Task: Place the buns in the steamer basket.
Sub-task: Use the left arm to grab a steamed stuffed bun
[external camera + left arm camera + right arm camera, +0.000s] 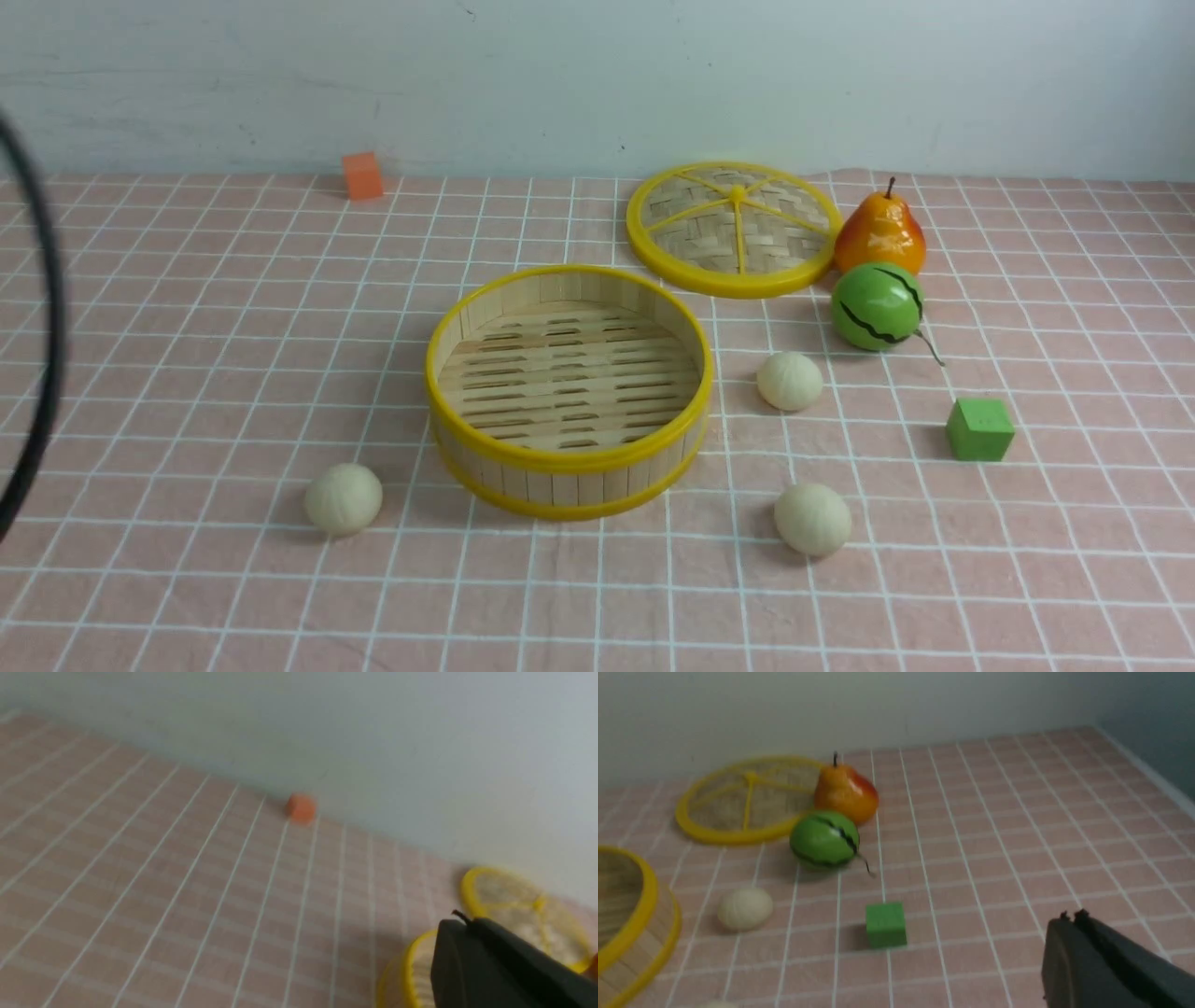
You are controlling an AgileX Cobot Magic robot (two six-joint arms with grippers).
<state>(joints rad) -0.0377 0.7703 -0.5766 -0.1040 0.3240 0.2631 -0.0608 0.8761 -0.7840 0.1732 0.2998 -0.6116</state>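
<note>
The steamer basket stands in the middle of the pink checked cloth with nothing in it. Three cream buns lie around it: one at its left front, one at its right, one at its right front. Neither gripper shows in the front view. In the left wrist view the left gripper is shut and empty, above the cloth with the basket rim behind it. In the right wrist view the right gripper is shut and empty, to the right of the green cube; one bun lies beyond.
A flat woven disc with yellow spokes lies behind the basket. A pear and a green striped melon ball sit to its right. An orange cube stands by the back wall. A black cable hangs at the left edge.
</note>
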